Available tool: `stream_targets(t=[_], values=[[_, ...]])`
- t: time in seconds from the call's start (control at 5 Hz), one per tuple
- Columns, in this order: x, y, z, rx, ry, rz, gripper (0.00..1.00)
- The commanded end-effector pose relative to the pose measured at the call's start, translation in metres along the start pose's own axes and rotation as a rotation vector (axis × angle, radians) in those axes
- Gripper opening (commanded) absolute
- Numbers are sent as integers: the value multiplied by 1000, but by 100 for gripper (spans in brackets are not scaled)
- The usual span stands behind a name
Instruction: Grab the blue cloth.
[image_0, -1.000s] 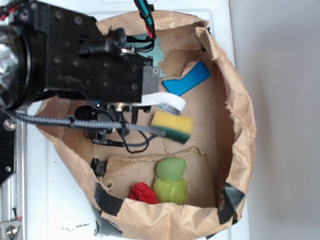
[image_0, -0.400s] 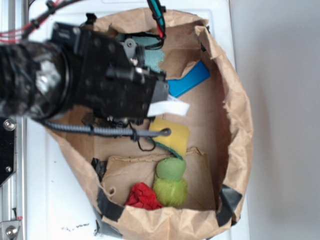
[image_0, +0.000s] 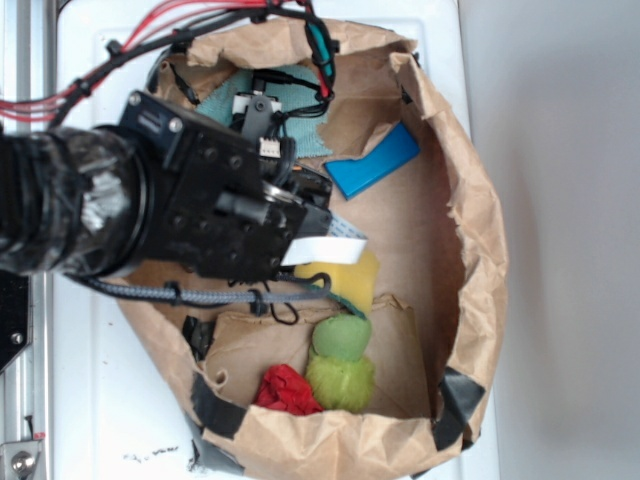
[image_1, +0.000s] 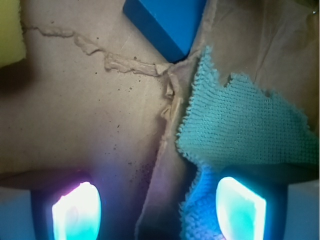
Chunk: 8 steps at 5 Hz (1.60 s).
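The blue cloth (image_1: 240, 125) is a pale teal terry rag with ragged edges, lying on the brown paper at the right of the wrist view. Its lower fold reaches in between my fingers, close to the right fingertip (image_1: 239, 207). My gripper (image_1: 157, 202) is open and low over the paper, and the left fingertip (image_1: 76, 212) stands over bare paper. In the exterior view the cloth (image_0: 300, 110) shows at the top of the bag. My black arm (image_0: 200, 200) covers part of it and hides the fingers.
A bright blue rigid block (image_0: 372, 160) (image_1: 165, 22) lies just beyond the cloth. A yellow sponge (image_0: 345, 272) sits half under the arm. A green soft object (image_0: 342, 355) and a red one (image_0: 285, 388) lie low in the torn paper bag (image_0: 480, 260), whose walls rise all round.
The arm's body has shifted down in the exterior view. It now covers part of the yellow sponge and uncovers more of the blue cloth at the top.
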<state>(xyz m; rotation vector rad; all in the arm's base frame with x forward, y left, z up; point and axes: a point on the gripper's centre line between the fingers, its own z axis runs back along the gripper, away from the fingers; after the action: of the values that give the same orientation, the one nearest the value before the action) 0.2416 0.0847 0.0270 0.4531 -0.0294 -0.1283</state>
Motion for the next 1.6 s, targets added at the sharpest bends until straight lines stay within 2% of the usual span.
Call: stream_targets(t=[0.0,0.8,1.2,1.4], values=[[3,3,4,-17,-21,25,0],[7,5,10,-29,-31,27,0],[3,22,47,-155,-27,34,0],[7,34,54,-190,-17,54,0]])
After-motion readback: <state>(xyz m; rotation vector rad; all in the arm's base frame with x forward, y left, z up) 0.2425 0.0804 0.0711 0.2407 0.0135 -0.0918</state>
